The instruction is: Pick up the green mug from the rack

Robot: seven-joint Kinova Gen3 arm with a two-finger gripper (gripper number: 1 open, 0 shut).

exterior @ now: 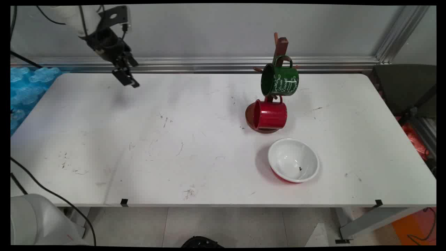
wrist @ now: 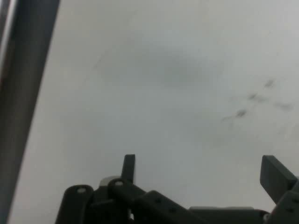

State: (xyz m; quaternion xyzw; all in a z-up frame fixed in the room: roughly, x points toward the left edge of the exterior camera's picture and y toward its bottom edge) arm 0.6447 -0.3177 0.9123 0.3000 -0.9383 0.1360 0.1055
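My gripper [exterior: 129, 77] hangs above the table's far left corner, open and empty. In the hand view its two fingers [wrist: 128, 168] stand wide apart over bare white table [wrist: 177, 93]. Far to the right stands a wooden mug tree [exterior: 279, 48] with a green mug [exterior: 279, 80] hanging on an upper peg and a red mug [exterior: 269, 115] hanging low, just above the tree's base. In front of them sits a bowl [exterior: 293, 164], white inside and red outside. My gripper is well away from all of these.
An aluminium rail [exterior: 209, 64] runs along the wall behind the table. Blue bubble wrap [exterior: 24, 87] lies off the left edge. Black cables [exterior: 52, 198] hang at the near left. A dark chair [exterior: 407, 87] stands beyond the right end.
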